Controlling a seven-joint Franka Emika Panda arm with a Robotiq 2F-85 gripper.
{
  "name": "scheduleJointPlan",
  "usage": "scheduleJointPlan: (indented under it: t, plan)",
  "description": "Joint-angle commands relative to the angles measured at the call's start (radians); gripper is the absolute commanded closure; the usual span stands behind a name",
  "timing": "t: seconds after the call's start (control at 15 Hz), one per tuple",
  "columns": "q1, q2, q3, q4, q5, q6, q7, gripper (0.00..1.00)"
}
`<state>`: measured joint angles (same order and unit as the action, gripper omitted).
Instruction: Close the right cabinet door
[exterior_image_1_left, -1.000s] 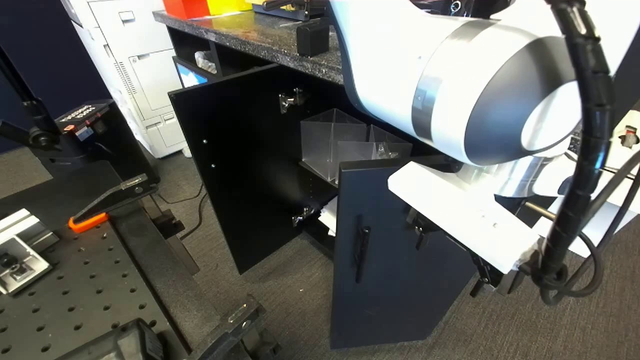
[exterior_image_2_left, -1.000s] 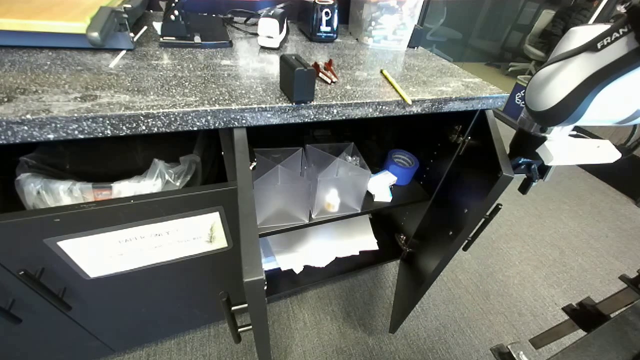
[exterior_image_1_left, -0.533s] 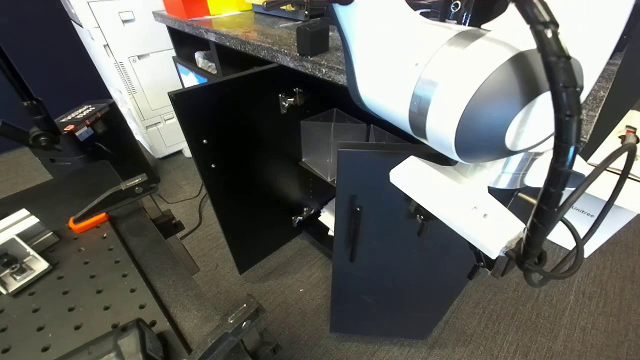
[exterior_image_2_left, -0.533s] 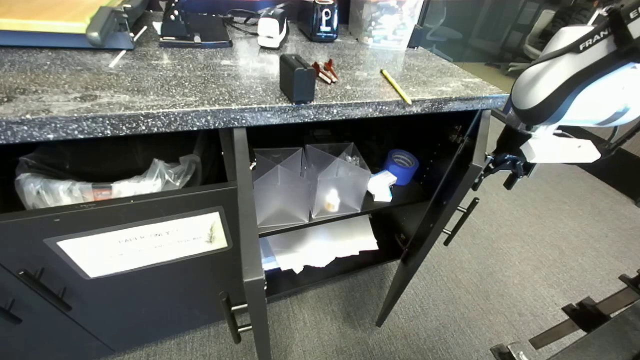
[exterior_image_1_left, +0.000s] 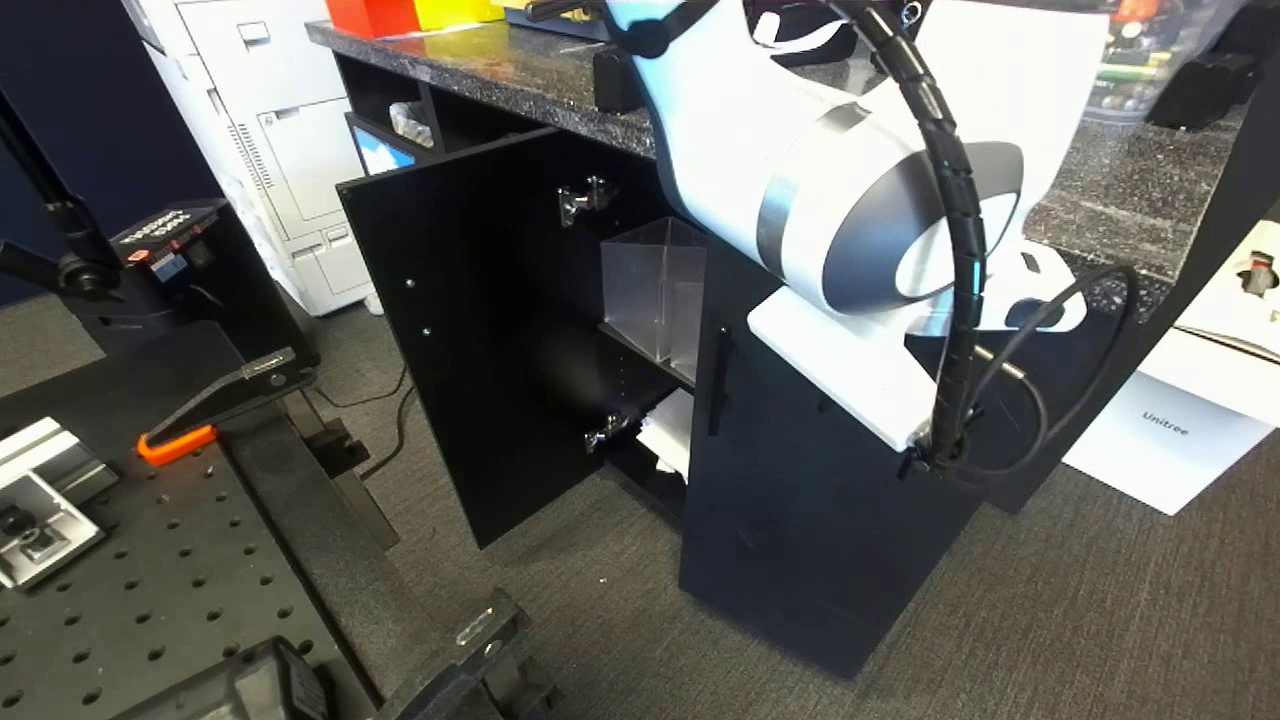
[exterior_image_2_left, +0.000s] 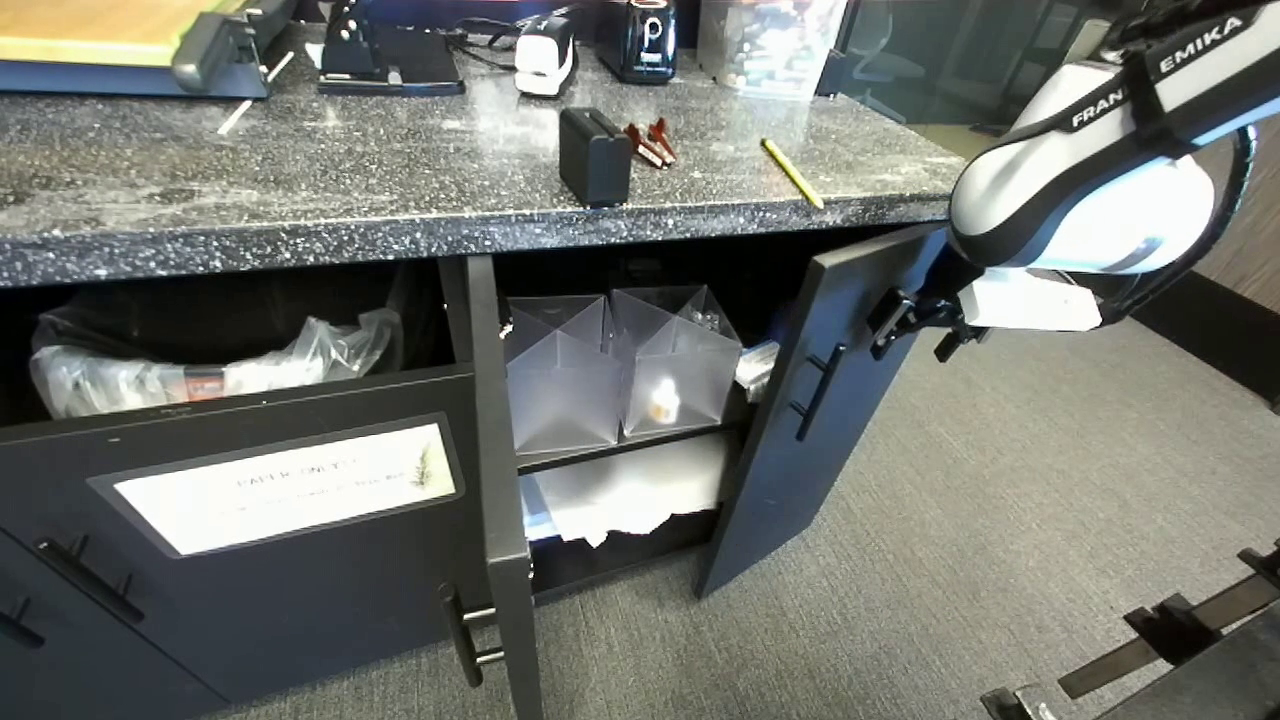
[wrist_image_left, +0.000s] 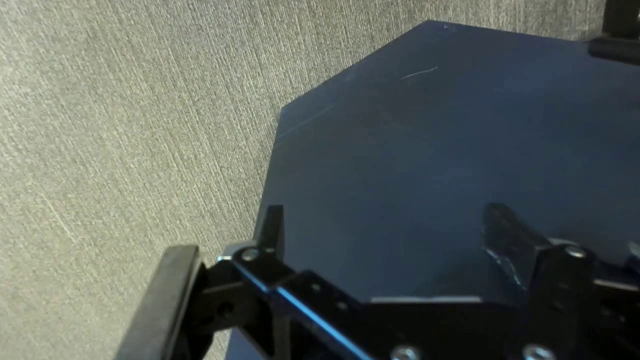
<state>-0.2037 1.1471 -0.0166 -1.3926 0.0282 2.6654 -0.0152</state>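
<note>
Your gripper (exterior_image_2_left: 915, 335) is found with its fingers (wrist_image_left: 515, 245) spread apart, a wide gap showing between them in the wrist view. In an exterior view the fingertips stand at the outer face of the right cabinet door (exterior_image_2_left: 830, 440), near its handle (exterior_image_2_left: 821, 392); whether they actually touch the panel cannot be confirmed. The door itself is part-way open, its free edge nearer the cabinet (exterior_image_2_left: 605, 567) than half a second ago. It then appeared almost edge-on in that view; its outer face now shows plainly to you. Your arm (exterior_image_1_left: 820, 180), with the white block (exterior_image_1_left: 850, 370) mounted on it, has travelled the same way, and more of the countertop (exterior_image_1_left: 1130, 205) is exposed to its right in an exterior view.

Inside the cabinet, the door's advance now hides most of the blue tape roll (exterior_image_2_left: 779, 330) and the outer edge of the white papers (exterior_image_2_left: 630, 490) below it. The clear bins (exterior_image_2_left: 565, 395) have not shifted from their earlier position. The left cabinet door (exterior_image_1_left: 470, 330) remains wide open, as before. On the countertop, the black block (exterior_image_2_left: 595, 155) and the yellow pencil (exterior_image_2_left: 790, 172) are unmoved. The white panel with a small label now shows more fully, where part of it was covered earlier.
</note>
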Motion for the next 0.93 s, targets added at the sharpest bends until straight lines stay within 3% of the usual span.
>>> scheduleJointPlan:
  t: [0.0,0.4,0.6,0.87]
  plan:
    - [0.035,0.057,-0.009,0.1,0.016,0.04,0.031,0.0]
    - [0.047,0.058,-0.028,0.078,0.014,0.102,0.069,0.0]
    - [0.038,-0.062,-0.009,-0.097,0.025,0.086,0.062,0.0]
    - [-0.017,-0.255,0.069,-0.304,0.047,-0.046,-0.012,0.0]
